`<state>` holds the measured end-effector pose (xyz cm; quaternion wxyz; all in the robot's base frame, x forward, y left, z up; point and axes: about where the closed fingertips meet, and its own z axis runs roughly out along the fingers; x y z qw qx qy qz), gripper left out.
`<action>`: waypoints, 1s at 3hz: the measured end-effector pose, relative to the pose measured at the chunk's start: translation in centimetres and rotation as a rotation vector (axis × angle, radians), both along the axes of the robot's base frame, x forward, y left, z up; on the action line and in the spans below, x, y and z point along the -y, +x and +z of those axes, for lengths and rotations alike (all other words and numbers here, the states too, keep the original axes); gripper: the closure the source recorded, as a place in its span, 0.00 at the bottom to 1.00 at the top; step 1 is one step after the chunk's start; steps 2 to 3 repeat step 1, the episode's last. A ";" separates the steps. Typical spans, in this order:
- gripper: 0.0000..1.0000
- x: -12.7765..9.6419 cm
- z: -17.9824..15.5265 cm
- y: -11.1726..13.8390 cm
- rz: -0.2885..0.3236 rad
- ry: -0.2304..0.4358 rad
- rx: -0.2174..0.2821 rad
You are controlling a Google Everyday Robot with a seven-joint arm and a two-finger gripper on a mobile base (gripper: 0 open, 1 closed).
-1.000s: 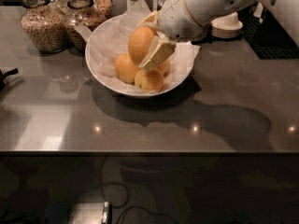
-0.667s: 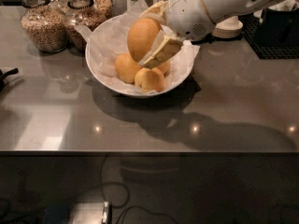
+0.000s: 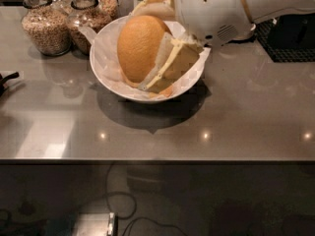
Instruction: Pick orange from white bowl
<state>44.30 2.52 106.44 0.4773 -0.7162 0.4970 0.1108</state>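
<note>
Upper centre of frame: hand (image 3: pixel 146 47) pinching the large round orange (image 3: pixel 139 47). One cream finger (image 3: pixel 173 65) runs along the fruit's lower right side, and I see the other at its upper right near the top edge. The white arm housing (image 3: pixel 221 9) fills the upper right.

I see the orange in front of the interior of the wide glossy white bowl (image 3: pixel 112 85), which is lined with crinkled white paper. A sliver of a second orange fruit (image 3: pixel 165 91) shows below the lower finger.

The bowl stands on the grey glossy bench (image 3: pixel 246 117). Two glass jars of grain (image 3: pixel 47 26) stand upper left, just behind the bowl. A black ribbed mat (image 3: pixel 290 45) lies at the right edge.
</note>
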 end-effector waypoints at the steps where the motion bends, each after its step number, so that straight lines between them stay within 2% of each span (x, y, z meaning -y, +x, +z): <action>1: 1.00 0.0 0.0 0.0 0.000 0.000 0.000; 3: 1.00 0.0 0.0 0.0 0.000 0.000 0.000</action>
